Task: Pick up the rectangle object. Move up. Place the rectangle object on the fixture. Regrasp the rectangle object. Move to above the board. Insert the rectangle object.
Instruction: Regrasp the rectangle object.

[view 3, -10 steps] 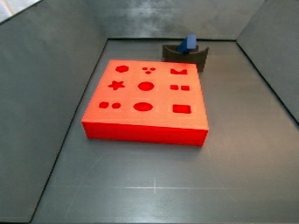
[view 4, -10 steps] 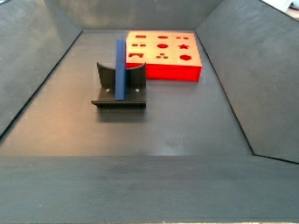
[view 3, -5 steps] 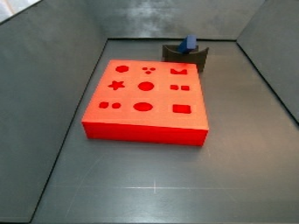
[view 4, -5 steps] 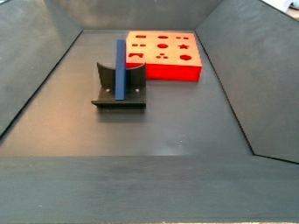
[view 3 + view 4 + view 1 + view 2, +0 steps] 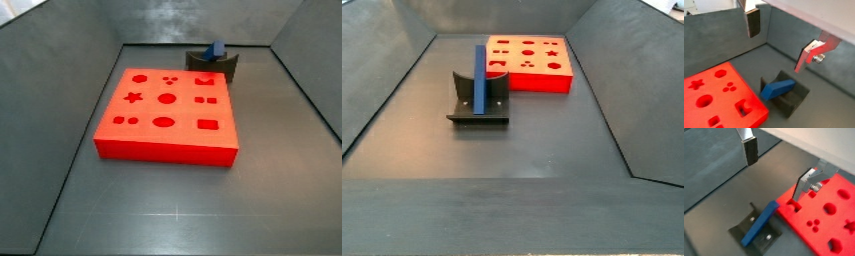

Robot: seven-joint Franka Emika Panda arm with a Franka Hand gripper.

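While the rectangle object (image 5: 480, 76) rests on the fixture (image 5: 480, 108), the pincer (image 5: 779, 38) hovers open.

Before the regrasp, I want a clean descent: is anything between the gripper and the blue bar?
Nothing visible. The open gripper hangs above the rectangle object, which leans in the fixture, with only bare air between them.

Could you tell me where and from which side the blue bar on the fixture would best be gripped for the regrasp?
Probably the free upper length of the rectangle object, coming down from above. In a side view it leans upright in the fixture, its lower end seated there, so only the upper part is clear. The gripper, open and empty, hangs above it in both wrist views; its fingers should close across the bar's narrow faces.
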